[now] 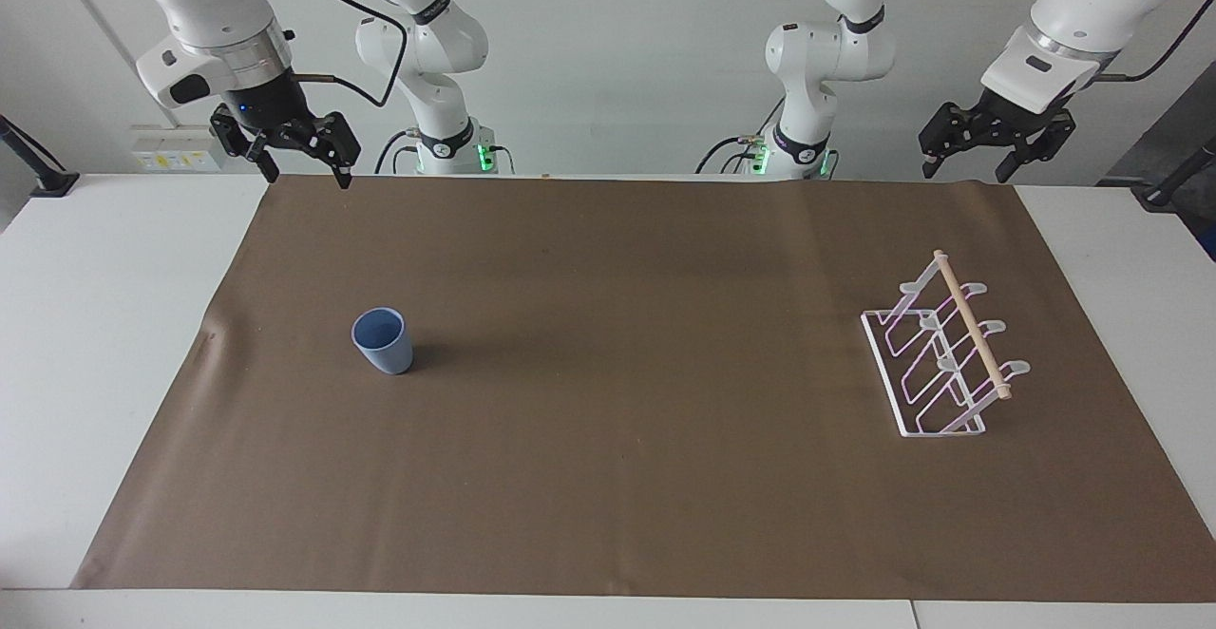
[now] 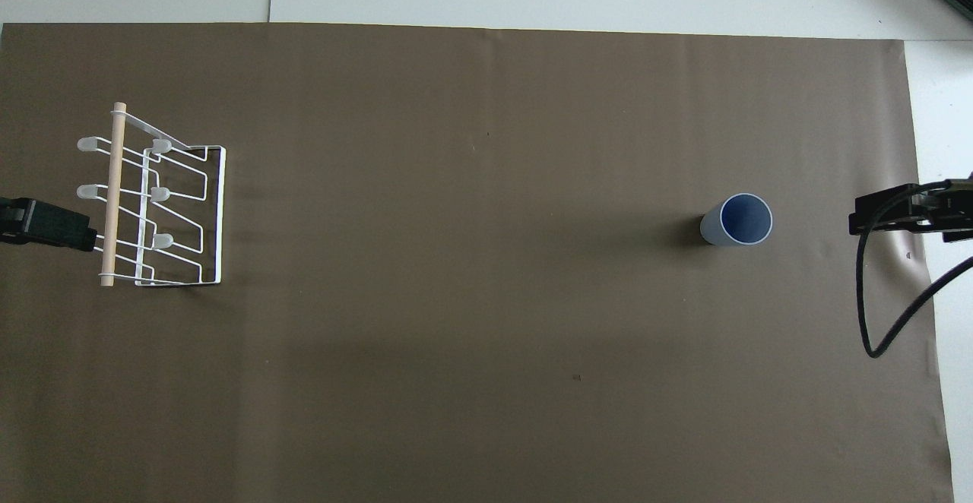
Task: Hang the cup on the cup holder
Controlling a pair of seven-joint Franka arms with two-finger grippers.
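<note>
The light-blue cup [image 1: 383,341] stands upright, mouth up, on the brown mat toward the right arm's end; it also shows in the overhead view [image 2: 737,219]. The white wire cup holder [image 1: 945,344] with its wooden dowel stands toward the left arm's end, with nothing on its prongs [image 2: 163,199]. My right gripper [image 1: 307,178] [image 2: 904,210] is open and empty, raised over the mat's edge at its own end, apart from the cup. My left gripper [image 1: 966,173] [image 2: 45,226] is open and empty, raised over the mat's edge near the holder.
The brown mat [image 1: 608,439] covers most of the white table [image 1: 95,344]. A black cable [image 2: 874,313] hangs from the right arm over the mat's edge. Both arm bases stand at the robots' edge of the table.
</note>
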